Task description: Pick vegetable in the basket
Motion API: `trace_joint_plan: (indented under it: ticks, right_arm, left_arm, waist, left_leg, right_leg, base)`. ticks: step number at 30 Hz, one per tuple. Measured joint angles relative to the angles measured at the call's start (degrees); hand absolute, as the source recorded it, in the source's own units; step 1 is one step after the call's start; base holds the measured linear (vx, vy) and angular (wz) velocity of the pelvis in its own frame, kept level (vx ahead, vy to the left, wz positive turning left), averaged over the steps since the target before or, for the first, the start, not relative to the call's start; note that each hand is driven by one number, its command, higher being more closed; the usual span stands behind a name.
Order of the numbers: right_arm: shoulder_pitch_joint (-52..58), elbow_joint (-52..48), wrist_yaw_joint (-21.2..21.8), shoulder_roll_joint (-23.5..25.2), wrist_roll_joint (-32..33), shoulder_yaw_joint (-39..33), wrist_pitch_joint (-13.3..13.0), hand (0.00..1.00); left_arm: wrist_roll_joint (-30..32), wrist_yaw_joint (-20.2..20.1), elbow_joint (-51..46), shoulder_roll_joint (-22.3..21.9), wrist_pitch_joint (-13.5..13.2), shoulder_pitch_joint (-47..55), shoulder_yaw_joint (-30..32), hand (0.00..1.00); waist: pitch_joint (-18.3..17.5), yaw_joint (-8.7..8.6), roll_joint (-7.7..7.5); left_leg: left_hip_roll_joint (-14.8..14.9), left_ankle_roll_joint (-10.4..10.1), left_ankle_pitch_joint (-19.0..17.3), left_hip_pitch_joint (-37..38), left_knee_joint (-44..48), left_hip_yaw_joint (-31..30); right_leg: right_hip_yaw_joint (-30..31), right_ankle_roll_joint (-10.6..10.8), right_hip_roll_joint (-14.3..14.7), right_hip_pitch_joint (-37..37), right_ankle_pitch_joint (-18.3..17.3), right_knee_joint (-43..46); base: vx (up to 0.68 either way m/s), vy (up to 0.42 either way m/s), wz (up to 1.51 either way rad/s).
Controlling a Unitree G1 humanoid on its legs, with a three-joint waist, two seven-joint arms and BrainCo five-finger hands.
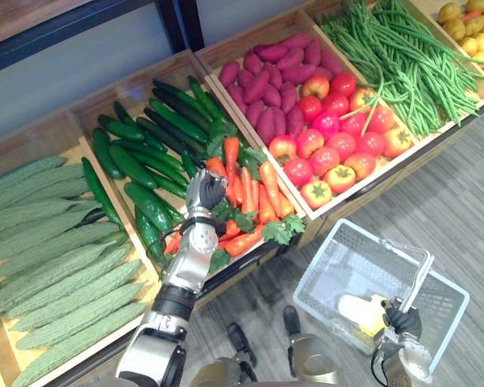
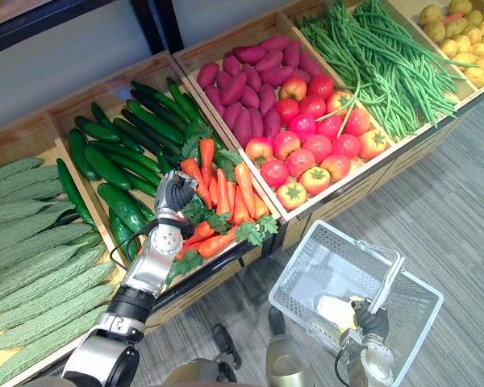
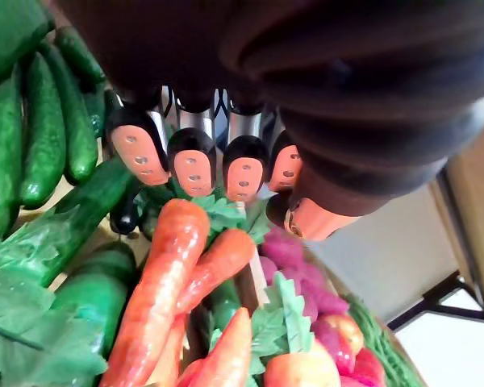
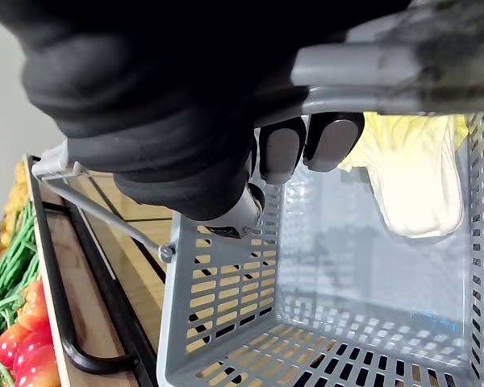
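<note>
— Going for which vegetable?
— Most likely for a carrot (image 3: 157,282), lying on top of the carrot heap (image 1: 250,197) in the wooden crate (image 1: 125,85). Not in the basket yet.
— Held already?
— No. Hovering just above it with the left hand (image 1: 203,192), fingers (image 3: 192,161) loosely bent and gripping nothing, thumb (image 3: 306,216) close beside them.
— And on the other side?
— Carrying the basket (image 1: 331,266) low over the floor (image 1: 468,201), well apart from the carrots, with the right hand (image 1: 403,321) wrapped tight round the handle (image 4: 403,72).
— Likely to go wrong how?
— Could close on two carrots at once, given how tightly packed together. Could snag the green leaves (image 1: 230,211) or nudge a cucumber (image 1: 149,205) just beside. Could also squeeze the smooth, tapered carrot out of a shallow pinch. Needs a long carry across to the basket afterwards, so risks a drop on the floor along the way.
— Anything hard to make out?
— Plenty. Cannot tell touching from hovering at the fingers. Cannot name the pale yellow thing (image 1: 359,310) lying in the basket. Cannot see most of the handle either, buried under the dark cover in the right wrist view.
</note>
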Motion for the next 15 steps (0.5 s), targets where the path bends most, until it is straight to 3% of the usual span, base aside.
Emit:
trace_joint_plan:
  ticks: [5,6,15]
  right_arm:
    - [1.11,0.01,0.06,0.04,-0.01,-0.43,0.0,1.0]
    - [1.1,0.01,0.09,0.09,-0.03,-0.41,0.0,1.0]
    - [2.01,0.47,1.14,0.9,-0.04,-0.36,0.0,1.0]
  left_arm:
    - [-0.48,-0.02,-3.39,-0.99,-1.67,3.51,-0.07,1.0]
    - [-0.5,-0.03,-3.47,-0.97,-1.73,4.04,-0.07,0.0]
    - [-0.98,-2.84,-5.61,-0.23,-4.99,11.26,-3.03,0.0]
  waist:
    - [-0.89,0.82,1.24]
    - [-0.98,0.89,1.37]
    - [-3.46,1.43,1.35]
  left_leg:
    - [0.04,-0.01,0.0,0.3,-0.02,-1.02]
    - [0.07,-0.01,0.01,0.34,-0.02,-1.11]
    - [0.13,-0.01,0.01,0.36,-0.17,-1.12]
  right_leg:
    - [-1.07,0.0,-0.03,1.09,0.0,-0.73]
    - [-1.17,0.0,-0.01,1.19,0.0,-0.78]
    - [-1.25,0.0,0.07,1.3,-0.01,-1.1]
  base:
    - [0.0,-0.014,0.11]
    - [0.0,-0.014,0.04]
    - [0.0,0.0,0.0]
